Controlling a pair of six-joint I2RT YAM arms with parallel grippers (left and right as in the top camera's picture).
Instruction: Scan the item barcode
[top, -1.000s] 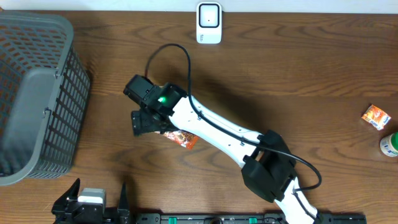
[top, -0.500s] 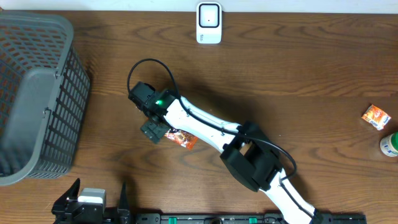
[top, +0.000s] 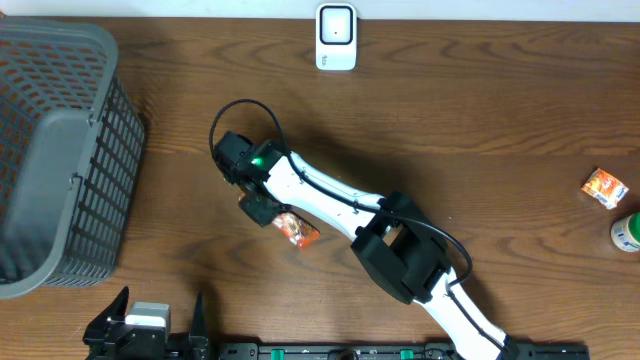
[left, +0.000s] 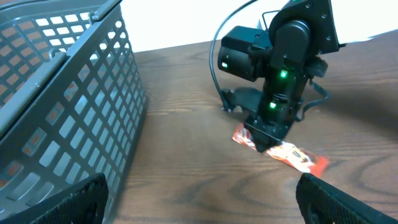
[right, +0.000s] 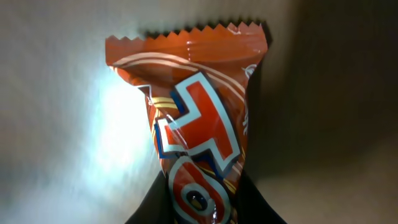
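The orange snack packet is seen lying on the worktop, right of the grey basket, and is pinched near its middle by the right pincer. The left pincer is held wide at the near edge.

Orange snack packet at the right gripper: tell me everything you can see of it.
The snack packet is a small, glossy orange-red foil wrapper with a zigzag crimped end and big red letters outlined in white and blue. It looks sealed. It lies on the wooden table, between the basket and the table's middle. The right gripper is closed near its middle; both ends stick out free.
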